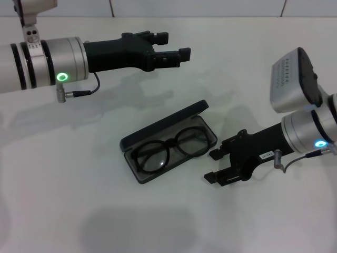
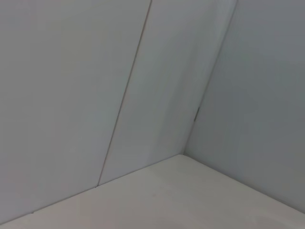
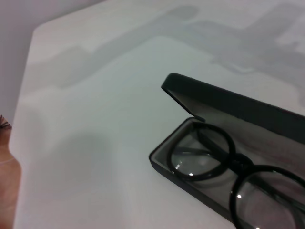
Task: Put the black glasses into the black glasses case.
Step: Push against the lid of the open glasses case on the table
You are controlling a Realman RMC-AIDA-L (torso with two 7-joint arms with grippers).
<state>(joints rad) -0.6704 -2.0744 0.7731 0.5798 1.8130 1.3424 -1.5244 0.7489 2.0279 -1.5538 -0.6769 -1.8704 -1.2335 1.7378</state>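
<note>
Presently, black glasses (image 1: 169, 150): laid lenses-up inside black glasses case (image 1: 158, 133), lid open, placement judged done.
Right gripper (image 1: 215, 166): parted, empty, beside case.
Left gripper (image 1: 176, 45): parted, empty, well apart.

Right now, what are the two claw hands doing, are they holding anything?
Left gripper: open, empty, raised above the table beyond the black glasses case.
Right gripper: open, empty, just beside the case, where the black glasses lie.

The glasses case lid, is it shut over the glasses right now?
No, the black glasses case has its lid raised, and the black glasses lie exposed inside the tray.
</note>
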